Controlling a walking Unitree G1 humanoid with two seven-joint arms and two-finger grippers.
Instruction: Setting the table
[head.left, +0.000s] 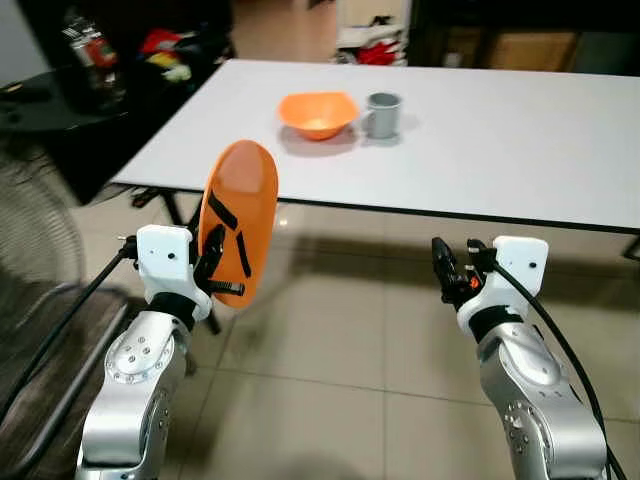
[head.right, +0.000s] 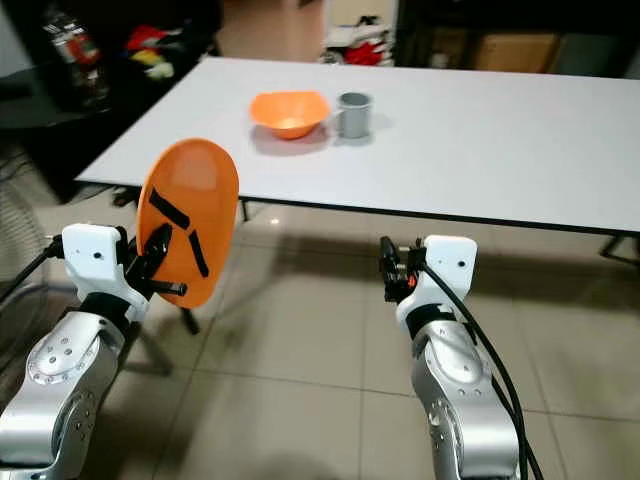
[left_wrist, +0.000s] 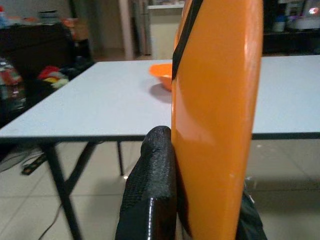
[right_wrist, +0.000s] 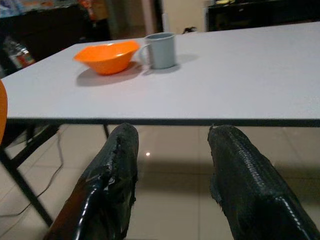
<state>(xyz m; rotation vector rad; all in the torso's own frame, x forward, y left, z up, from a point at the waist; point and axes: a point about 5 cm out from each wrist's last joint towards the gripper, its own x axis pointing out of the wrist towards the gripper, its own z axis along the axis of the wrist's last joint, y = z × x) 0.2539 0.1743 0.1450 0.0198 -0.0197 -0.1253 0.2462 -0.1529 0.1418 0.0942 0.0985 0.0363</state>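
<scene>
My left gripper is shut on an orange plate, held upright on edge in front of the white table's near left corner. The plate's rim runs between the black fingers in the left wrist view. On the table stand an orange bowl and a grey mug, close beside each other. My right gripper hangs open and empty before the table's front edge, its two fingers apart in the right wrist view, with the bowl and mug ahead.
A dark side table with bottles and clutter stands at the far left. A fan's wire grille sits low on the left beside my left arm. Beige tiled floor lies under the table, whose leg stands near the left corner.
</scene>
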